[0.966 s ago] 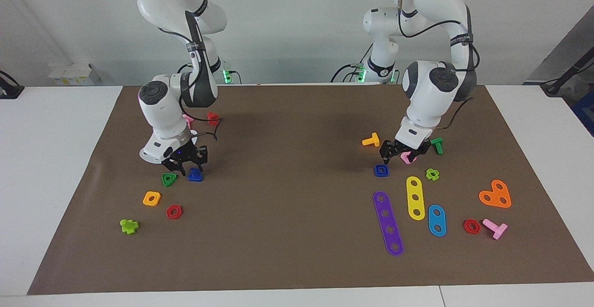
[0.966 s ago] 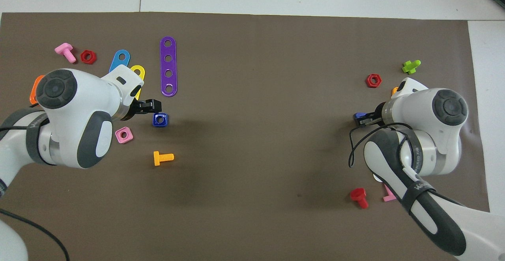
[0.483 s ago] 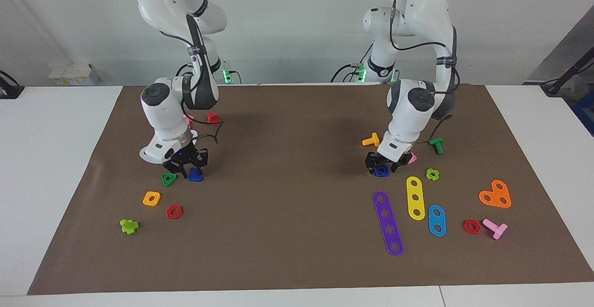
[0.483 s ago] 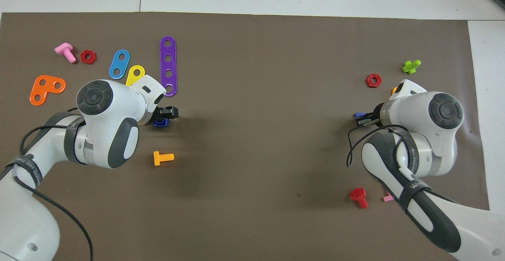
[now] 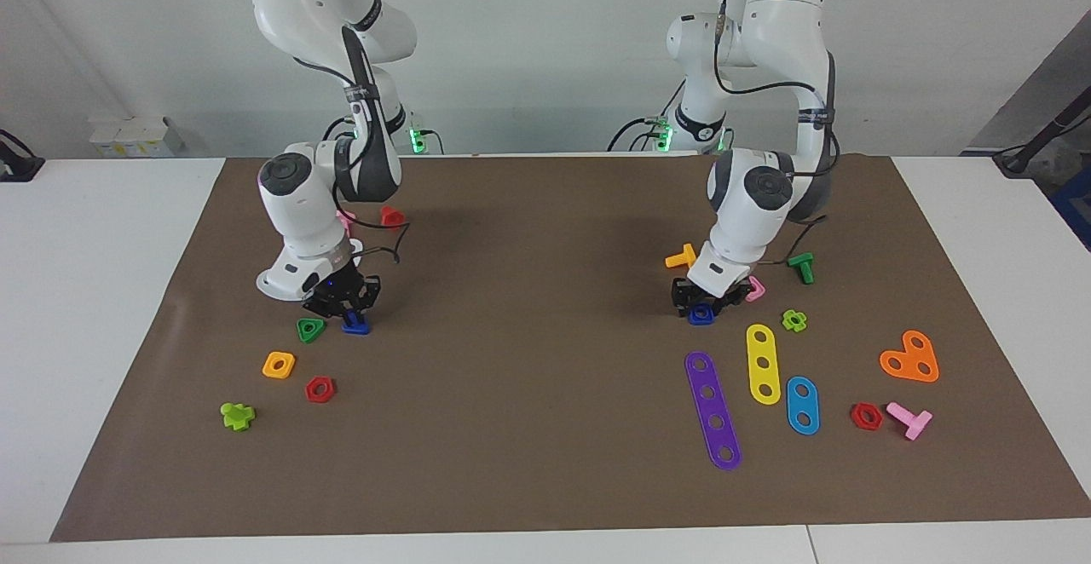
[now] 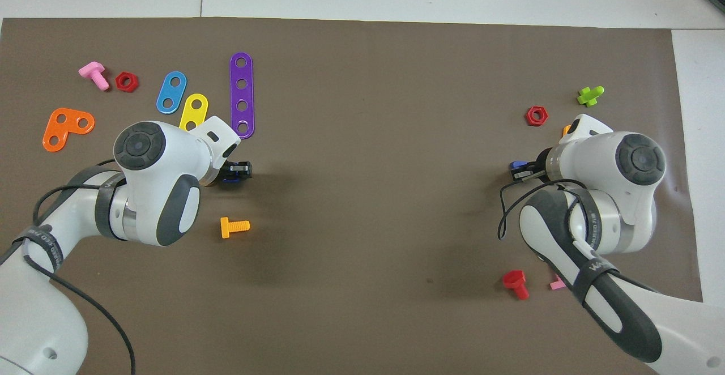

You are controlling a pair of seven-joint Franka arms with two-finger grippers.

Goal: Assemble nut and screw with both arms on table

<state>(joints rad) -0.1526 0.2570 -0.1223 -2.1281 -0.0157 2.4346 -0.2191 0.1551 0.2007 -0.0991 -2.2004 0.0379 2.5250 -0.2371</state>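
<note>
Fingers [image 5: 680,298] of the left gripper [image 5: 700,302] stand spread on either side of the blue square nut [image 5: 701,314], their tips low at the brown mat [image 5: 545,232]. They look released, not yet pinched in. The nut lies flat on the mat toward the left arm's end of the table. It is just beside the pink square nut [image 5: 754,290] and farther from the robots than the orange bolt [image 5: 681,257]. Straddling it this way probably lines the pads up with two flat sides, so the squeeze meets faces instead of rounded corners.

The right gripper [image 5: 345,304] is low over the blue screw [image 5: 356,324], which sits on the mat toward the right arm's end, just beside the green triangular nut [image 5: 310,330]. Whether it has closed on the screw cannot be told, because the wrist covers the contact from above. It seems to come in nearly straight down, which would avoid the green piece.

Both parts are on the mat and well apart, so assembly has not begun. Each arm seems to be securing its own part.
</note>
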